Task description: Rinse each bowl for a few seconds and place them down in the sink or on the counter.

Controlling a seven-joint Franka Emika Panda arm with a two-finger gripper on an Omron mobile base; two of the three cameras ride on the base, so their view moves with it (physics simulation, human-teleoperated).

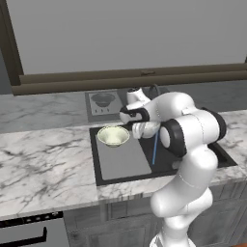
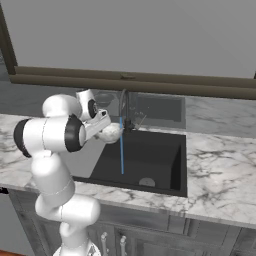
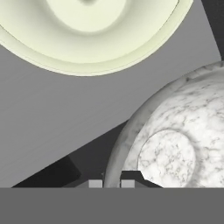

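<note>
The gripper (image 3: 111, 183) is clamped on the rim of the speckled grey-white bowl (image 3: 175, 144), with both fingertips (image 3: 95, 183) drawn together at the rim's near edge. In the right base view this bowl (image 2: 109, 132) hangs above the sink (image 2: 165, 155), level with the basin's left edge and just beside the thin blue water stream (image 2: 121, 145) that falls from the dark arched tap (image 2: 125, 107). Whether the stream touches the bowl cannot be determined from these angles; it appears to pass just to one side.

The pale cream bowl (image 1: 113, 135) sits upright on the flat grey panel (image 1: 123, 161) inside the sink (image 1: 219, 157), near the panel's far left corner. In the hand view the cream bowl (image 3: 89, 35) lies beyond the held bowl, with bare panel (image 3: 65, 118) between the two.

The white marble-look counter (image 1: 43, 164) surrounds the basin on all sides. Behind it, a dark brown ledge (image 1: 96, 79) runs along the wall. The water stream (image 1: 155, 147) shows behind the arm's forearm in the left base view.
</note>
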